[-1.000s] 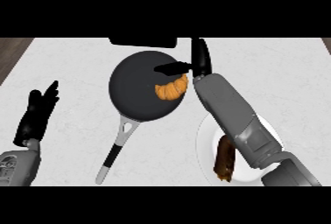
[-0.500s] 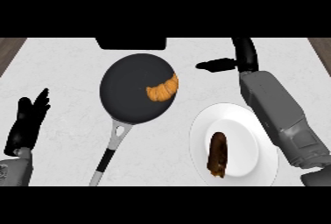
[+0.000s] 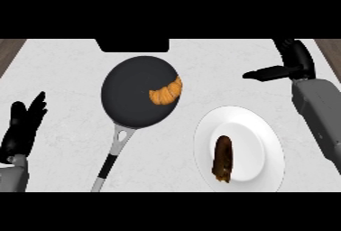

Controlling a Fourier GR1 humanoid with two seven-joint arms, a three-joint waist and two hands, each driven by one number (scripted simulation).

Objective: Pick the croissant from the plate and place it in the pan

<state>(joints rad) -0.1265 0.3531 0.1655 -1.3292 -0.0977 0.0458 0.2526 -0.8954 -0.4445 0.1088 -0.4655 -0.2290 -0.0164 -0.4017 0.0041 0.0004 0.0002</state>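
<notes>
The orange croissant [image 3: 166,94] lies inside the black pan [image 3: 130,97], against its right rim. No hand touches it. My right hand [image 3: 293,63] is open at the upper right, well to the right of the pan, thumb pointing left, holding nothing. The white plate [image 3: 250,131] sits at the lower right of the pan and carries a dark brown pastry [image 3: 223,159]. My left hand [image 3: 23,126] rests open at the left edge, fingers up.
The pan's grey handle [image 3: 110,161] runs down and to the left toward the front edge. A black object [image 3: 133,45] sits at the counter's back edge just above the pan. Wooden strips show at both top corners.
My right hand let go of the croissant in the pan and drew back to the right, away from the pan. The left hand stayed where it was.
</notes>
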